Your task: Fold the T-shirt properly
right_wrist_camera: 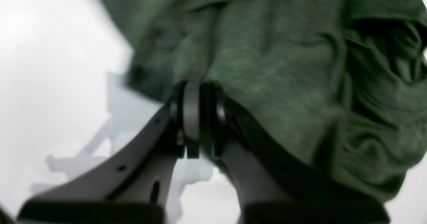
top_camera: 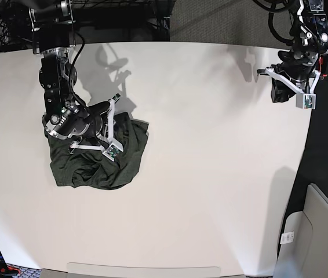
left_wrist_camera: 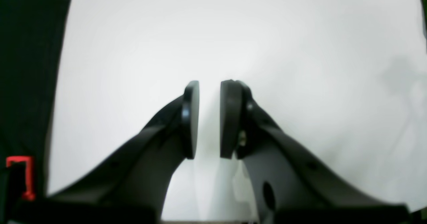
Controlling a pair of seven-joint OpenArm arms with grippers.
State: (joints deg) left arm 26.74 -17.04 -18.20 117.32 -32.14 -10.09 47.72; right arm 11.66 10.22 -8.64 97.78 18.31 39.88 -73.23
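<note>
We cannot follow the outline of the T-shirt: it lies bunched in a heap, and the right arm crosses its upper part in the base view, hiding whatever lies beneath. Sleeves, collar and hem cannot be told apart. In the right wrist view the cloth is blurred at its upper left edge and runs out of frame on the right.

Count: one T-shirt, two arms, two pincers, one white surface.

The T-shirt is dark olive green, heathered, thin and soft, with deep creases and a dark hollow among the folds at the right of the right wrist view. No print shows. It sits on the left part of the surface in the base view, roughly midway between the far and near edges.

Right pincer: clenched, its pads pressed together with the T-shirt lying behind the tips; we note it as holding nothing.

Left pincer: released, a clear gap between the two pads, nothing in it. It hangs above bare surface at the far right, well apart from the T-shirt.
</note>
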